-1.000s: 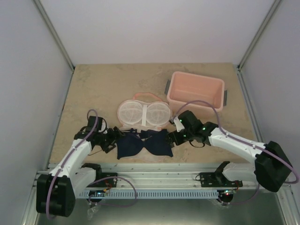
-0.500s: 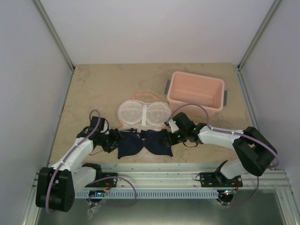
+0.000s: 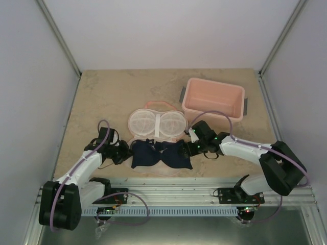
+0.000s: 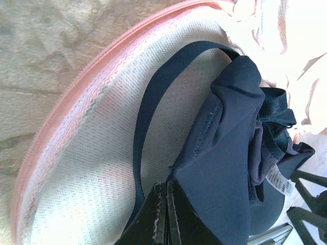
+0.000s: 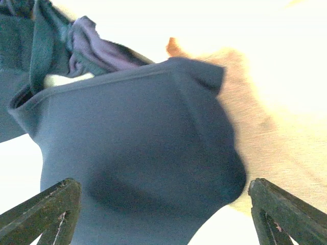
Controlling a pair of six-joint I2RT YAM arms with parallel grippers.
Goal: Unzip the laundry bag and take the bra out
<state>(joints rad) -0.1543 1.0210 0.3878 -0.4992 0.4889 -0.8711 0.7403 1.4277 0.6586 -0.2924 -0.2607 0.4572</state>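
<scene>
The laundry bag (image 3: 156,124) lies unzipped and spread open, its upper half a pale two-lobed shell. Its mesh lining (image 4: 76,153) lies under the dark navy bra (image 3: 161,155), which rests on the bag's near half. My left gripper (image 3: 127,152) is at the bra's left end, and in the left wrist view it (image 4: 171,204) is shut on the corner of the bra (image 4: 235,153) beside a thin strap. My right gripper (image 3: 189,148) is at the bra's right end. In the right wrist view it (image 5: 163,214) is open, with the right cup (image 5: 138,143) bulging between its fingers (image 5: 51,209).
A rigid pink plastic tub (image 3: 213,98) stands at the back right, just beyond the right arm. The bag's pink zip trim (image 4: 76,87) curves along the stone-patterned tabletop (image 3: 102,97). Grey walls enclose the table on three sides.
My left gripper has shut on the bra's left corner. The bra has shifted a little to the right and bunched up. The right gripper has stayed at the right cup, narrowing briefly and widening again.
</scene>
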